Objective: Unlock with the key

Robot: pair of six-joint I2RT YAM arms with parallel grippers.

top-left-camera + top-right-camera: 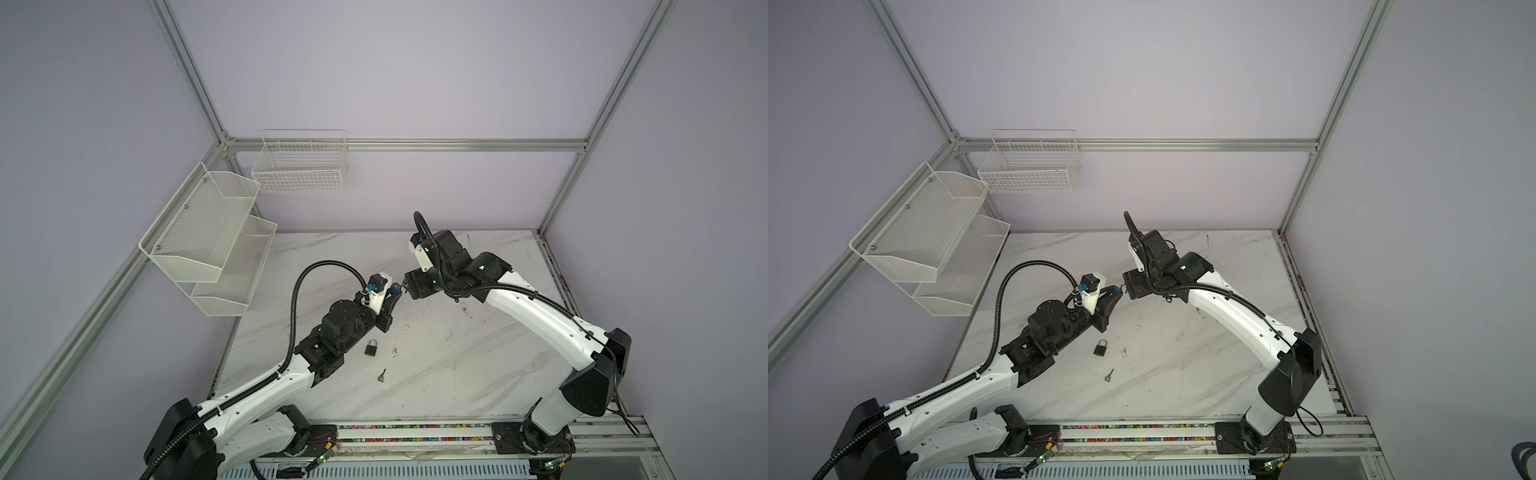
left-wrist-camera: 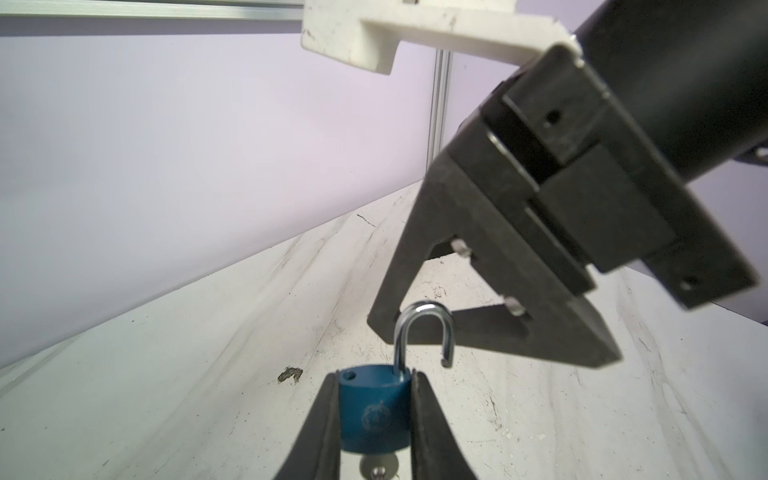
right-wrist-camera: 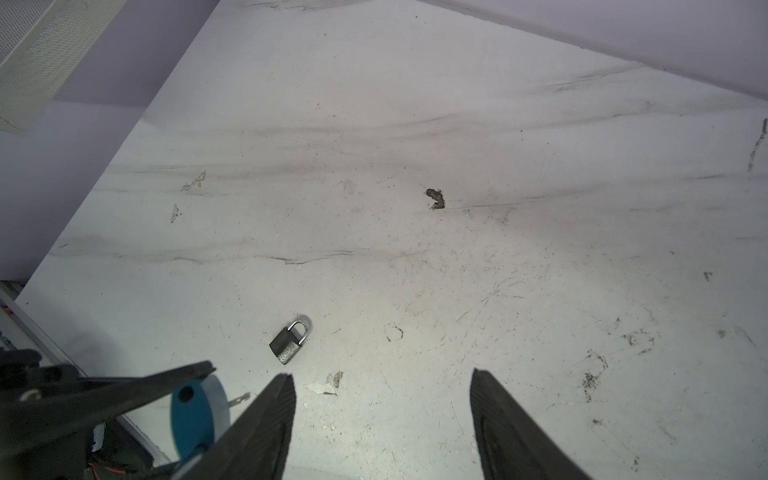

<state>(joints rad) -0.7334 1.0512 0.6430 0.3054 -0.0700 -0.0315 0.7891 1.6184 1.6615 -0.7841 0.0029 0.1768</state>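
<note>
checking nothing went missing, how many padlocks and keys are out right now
padlocks: 2 (blue padlock in the left gripper, dark padlock on the table)
keys: 2 (inserted key in the blue padlock, loose key on the table)
total: 4

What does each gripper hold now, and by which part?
The left gripper holds the blue padlock by its body; the right gripper is open and holds nothing.
</note>
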